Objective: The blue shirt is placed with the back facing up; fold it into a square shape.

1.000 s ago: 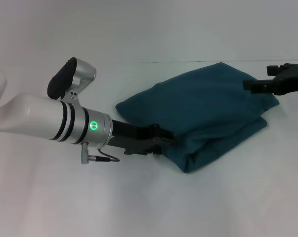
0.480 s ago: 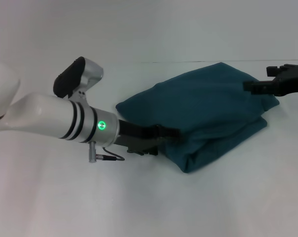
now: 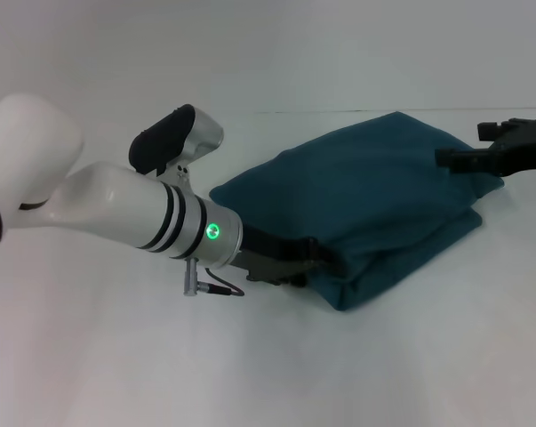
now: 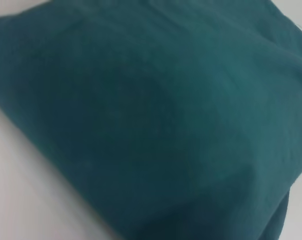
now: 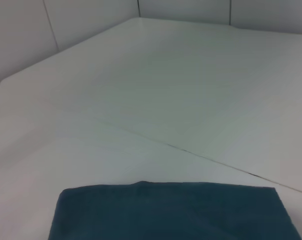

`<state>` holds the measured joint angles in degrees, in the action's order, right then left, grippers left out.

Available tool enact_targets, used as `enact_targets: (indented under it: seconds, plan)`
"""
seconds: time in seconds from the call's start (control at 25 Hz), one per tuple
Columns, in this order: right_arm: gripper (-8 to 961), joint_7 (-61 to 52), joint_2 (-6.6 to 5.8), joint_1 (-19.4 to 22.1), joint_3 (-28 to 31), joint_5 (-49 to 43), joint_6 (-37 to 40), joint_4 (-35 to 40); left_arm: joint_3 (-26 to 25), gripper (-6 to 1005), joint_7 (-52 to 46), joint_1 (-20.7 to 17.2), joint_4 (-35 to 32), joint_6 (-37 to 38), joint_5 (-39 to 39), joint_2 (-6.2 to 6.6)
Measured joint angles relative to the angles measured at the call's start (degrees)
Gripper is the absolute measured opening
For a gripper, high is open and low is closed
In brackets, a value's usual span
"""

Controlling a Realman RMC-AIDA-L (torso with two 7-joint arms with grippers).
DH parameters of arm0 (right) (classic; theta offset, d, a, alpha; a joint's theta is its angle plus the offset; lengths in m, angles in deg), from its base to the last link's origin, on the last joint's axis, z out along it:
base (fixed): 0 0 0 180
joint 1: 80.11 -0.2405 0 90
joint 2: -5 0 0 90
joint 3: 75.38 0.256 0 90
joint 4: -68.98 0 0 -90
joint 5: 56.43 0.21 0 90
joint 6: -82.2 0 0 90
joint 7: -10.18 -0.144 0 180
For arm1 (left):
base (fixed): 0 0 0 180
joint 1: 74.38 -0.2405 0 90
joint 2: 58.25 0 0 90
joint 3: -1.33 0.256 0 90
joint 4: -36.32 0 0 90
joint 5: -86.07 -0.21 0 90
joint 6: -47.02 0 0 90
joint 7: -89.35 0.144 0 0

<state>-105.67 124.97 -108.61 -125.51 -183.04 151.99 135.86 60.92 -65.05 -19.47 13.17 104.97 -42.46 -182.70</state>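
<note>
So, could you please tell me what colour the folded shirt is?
The blue shirt is a plain dark teal-blue; the head view shows it best.

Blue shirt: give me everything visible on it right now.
The blue shirt is plain dark teal cloth, soft and matte, folded into a thick, roughly four-sided bundle with stacked layers showing along its near edge. It lies flat on the white table. The left gripper is pushed in at its near-left edge; the right gripper is at its far-right corner.

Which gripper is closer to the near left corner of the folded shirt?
The left gripper: it is tucked into the blue shirt at its near left edge. The right gripper is at the shirt's far right edge.
</note>
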Motion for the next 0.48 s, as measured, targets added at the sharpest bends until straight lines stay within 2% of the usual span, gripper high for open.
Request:
enact_targets:
  seconds: [0.08,0.2,0.4,0.48]
  plan:
    - [926,0.0,0.00,0.0,0.0,0.0,0.0,-0.1,0.2,831,0.0,0.4,0.3,0.0,0.0,0.00]
    - [926,0.2,0.06,0.0,-0.1,0.0,0.0,-0.2,0.3,604,0.4,0.5,0.4,-0.1,0.4,-0.02]
    - [926,0.3,0.08,0.0,-0.1,0.1,0.0,-0.3,-0.1,351,2.7,-0.4,0.4,-0.6,3.4,-0.05]
    - [926,0.5,0.08,0.0,-0.1,0.1,0.0,-0.3,0.2,309,3.4,-0.8,0.5,-0.7,4.6,-0.06]
